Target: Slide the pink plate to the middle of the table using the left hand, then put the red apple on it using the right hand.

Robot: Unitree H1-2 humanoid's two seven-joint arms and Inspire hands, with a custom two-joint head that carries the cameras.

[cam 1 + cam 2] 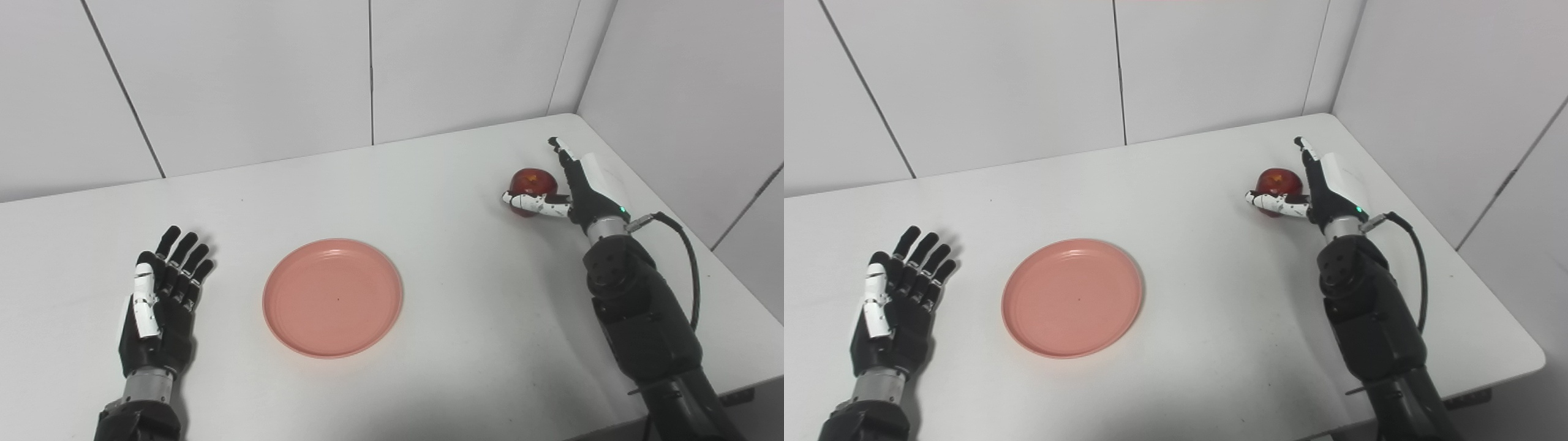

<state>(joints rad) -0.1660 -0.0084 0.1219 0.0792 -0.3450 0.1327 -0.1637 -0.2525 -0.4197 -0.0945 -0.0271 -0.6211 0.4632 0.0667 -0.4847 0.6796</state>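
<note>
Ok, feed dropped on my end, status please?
Left hand open, flat on table, clear of pink plate. Right hand at red apple, fingers not closed; apple on table. Path to the plate unobstructed.

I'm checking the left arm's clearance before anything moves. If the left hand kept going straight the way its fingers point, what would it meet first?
Probably nothing on the table: the left hand points toward the back wall, and the pink plate lies off to its side.
</note>
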